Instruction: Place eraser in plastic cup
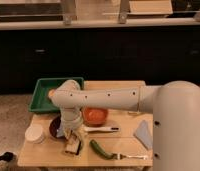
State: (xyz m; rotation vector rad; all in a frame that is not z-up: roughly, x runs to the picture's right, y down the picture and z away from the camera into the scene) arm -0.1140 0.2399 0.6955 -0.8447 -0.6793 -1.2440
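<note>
Tool [72, 142] low over front-left part of the desk [128, 146], just beside the dark bowl [53, 128]; cannot tell whether clenched or released (wrist in the way); plastic cup [73, 149] directly under the tool, partly covered, near the green vegetable [101, 149].

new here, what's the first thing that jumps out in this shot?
The big white arm stretches from the right across the wooden table, its gripper low over the front-left part, beside the dark bowl. Then the orange bowl mid-table and the green tray at the back-left corner.
</note>
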